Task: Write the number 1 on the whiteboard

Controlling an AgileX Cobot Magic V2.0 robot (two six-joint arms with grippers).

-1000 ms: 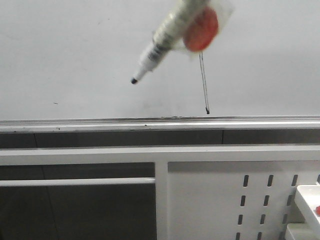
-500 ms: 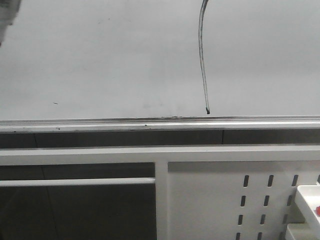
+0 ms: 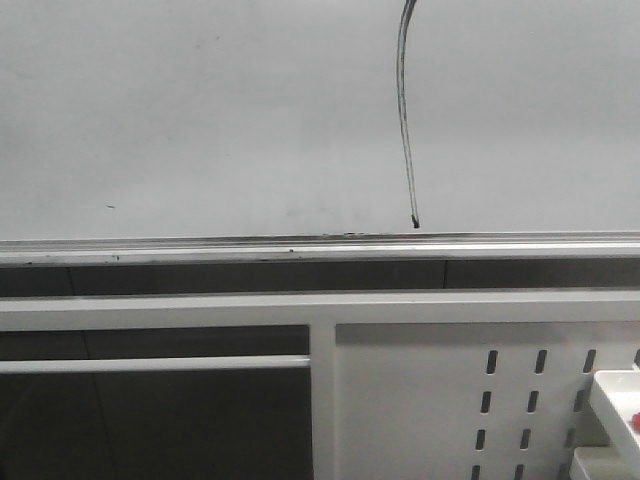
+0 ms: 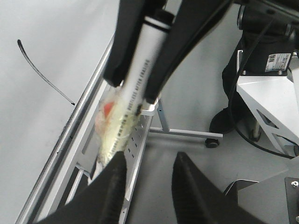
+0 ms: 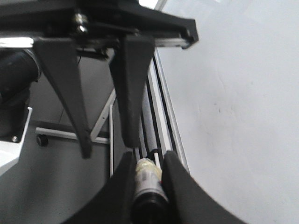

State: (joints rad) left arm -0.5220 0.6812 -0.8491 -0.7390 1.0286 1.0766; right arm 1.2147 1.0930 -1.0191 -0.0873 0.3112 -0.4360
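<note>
The number 1 (image 3: 405, 120) stands on the whiteboard (image 3: 200, 110) as a thin black stroke, its end dot just above the silver rail (image 3: 200, 247). Below sits the slotted panel (image 3: 450, 400). My left gripper (image 4: 145, 179) is spread, with a marker pen (image 4: 133, 88) blurred above it. My right gripper (image 5: 147, 163) pinches a dark cylinder (image 5: 148, 184).

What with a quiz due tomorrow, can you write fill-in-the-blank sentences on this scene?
The number 1 is drawn in ___ ink.
It ends just above the whiteboard's silver ___.
The right gripper's jaws clamp the ___.
The left gripper's jaws stand ___.
Missing: black; rail; marker; open.
</note>
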